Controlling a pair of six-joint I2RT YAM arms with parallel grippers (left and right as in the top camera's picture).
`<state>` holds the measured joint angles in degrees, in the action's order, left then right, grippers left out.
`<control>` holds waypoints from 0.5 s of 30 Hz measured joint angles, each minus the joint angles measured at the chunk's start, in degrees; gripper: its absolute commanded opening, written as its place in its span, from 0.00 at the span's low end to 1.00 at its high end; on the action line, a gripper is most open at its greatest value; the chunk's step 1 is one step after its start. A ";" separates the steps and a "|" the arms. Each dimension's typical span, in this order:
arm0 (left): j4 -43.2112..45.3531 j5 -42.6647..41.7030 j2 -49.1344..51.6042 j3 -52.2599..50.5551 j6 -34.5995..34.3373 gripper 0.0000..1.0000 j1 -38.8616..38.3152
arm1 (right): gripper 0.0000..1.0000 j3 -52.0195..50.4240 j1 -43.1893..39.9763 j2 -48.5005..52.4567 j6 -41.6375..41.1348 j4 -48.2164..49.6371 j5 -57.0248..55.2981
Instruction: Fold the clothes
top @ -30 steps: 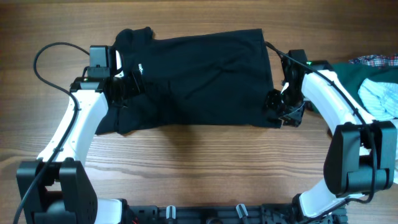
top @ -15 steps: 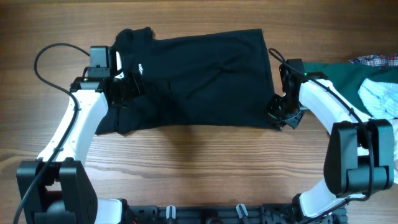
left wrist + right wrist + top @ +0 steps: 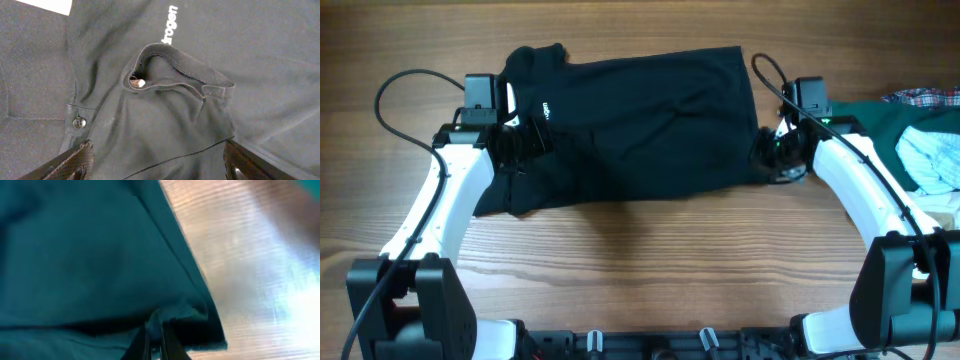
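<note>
The clothes, a black polo shirt [image 3: 640, 120], lie spread across the middle of the wooden table with the collar to the left. My left gripper [image 3: 527, 140] hovers open over a folded-in sleeve. Its two fingers [image 3: 75, 162] straddle the fabric below the button [image 3: 79, 121] and the white chest text [image 3: 167, 25]. My right gripper [image 3: 772, 158] is at the shirt's right hem edge. In the right wrist view it [image 3: 157, 342] is shut on a pinched fold of the shirt [image 3: 90, 255], which looks teal there.
A dark green garment [image 3: 865, 125] lies at the right edge, with a white and pale blue garment [image 3: 930, 155] on it and plaid cloth [image 3: 920, 97] behind. The left arm's black cable [image 3: 395, 85] loops over the table. Bare wood [image 3: 250, 255] shows beside the hem.
My right gripper has shut on the shirt's lower right corner and moved toward the table's far side, drawing that corner with it. The left arm has not moved.
</note>
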<state>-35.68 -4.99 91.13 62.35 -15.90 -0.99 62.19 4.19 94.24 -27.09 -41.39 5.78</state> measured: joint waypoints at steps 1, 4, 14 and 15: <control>0.00 0.00 0.00 0.00 0.00 0.83 0.00 | 0.04 0.11 0.00 0.00 0.04 1.40 0.02; 0.00 0.00 0.00 0.00 -0.02 0.83 0.00 | 0.04 0.11 0.00 0.00 -0.04 5.64 -0.02; 0.02 0.00 0.04 0.00 -0.02 0.86 0.00 | 0.04 0.13 0.00 6.67 -0.02 14.32 -3.04; 0.02 0.00 0.04 0.00 -0.02 0.88 0.00 | 0.04 0.13 0.00 7.48 -0.02 14.71 -3.10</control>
<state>-35.66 -4.99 91.18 62.35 -15.92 -0.99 62.33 4.19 101.71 -27.11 -26.68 2.68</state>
